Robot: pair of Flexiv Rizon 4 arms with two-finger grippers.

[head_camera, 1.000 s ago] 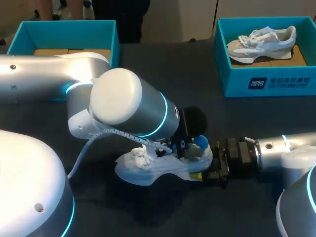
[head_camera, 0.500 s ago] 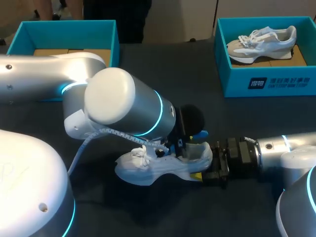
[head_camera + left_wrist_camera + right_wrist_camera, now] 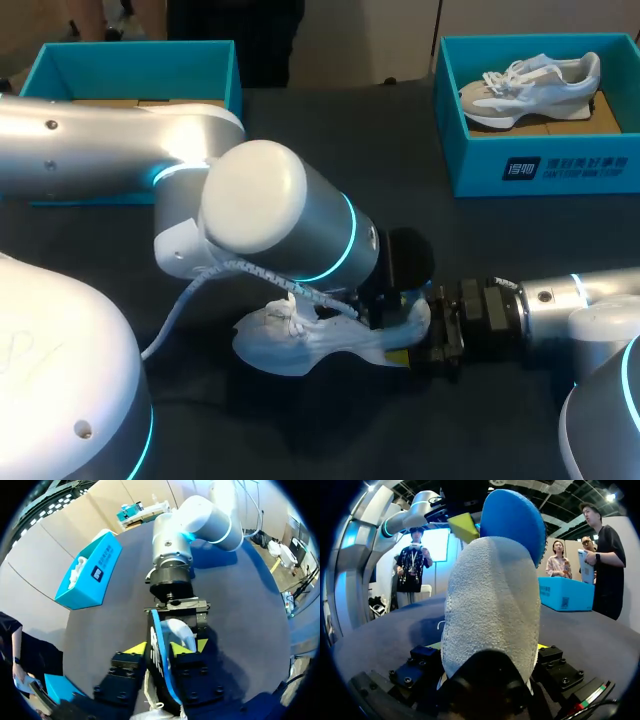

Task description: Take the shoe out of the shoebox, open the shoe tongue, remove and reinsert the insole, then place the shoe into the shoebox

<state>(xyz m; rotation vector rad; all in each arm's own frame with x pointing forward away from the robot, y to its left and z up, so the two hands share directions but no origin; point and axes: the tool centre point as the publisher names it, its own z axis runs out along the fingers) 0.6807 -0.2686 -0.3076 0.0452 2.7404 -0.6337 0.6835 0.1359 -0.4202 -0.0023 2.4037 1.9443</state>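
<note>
Handling — thin blue foam insole (image 3: 156,640) likely floppy; left hand (image 3: 168,646) pinches its heel end, right hand (image 3: 487,647) clamps light white mesh sneaker (image 3: 290,345) at stiffer heel.

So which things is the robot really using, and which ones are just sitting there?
In the job:
the shoe, held at its heel by the right gripper
the blue insole, held by the left gripper
the empty box

Just lying about:
the other box
the second shoe inside it
</note>
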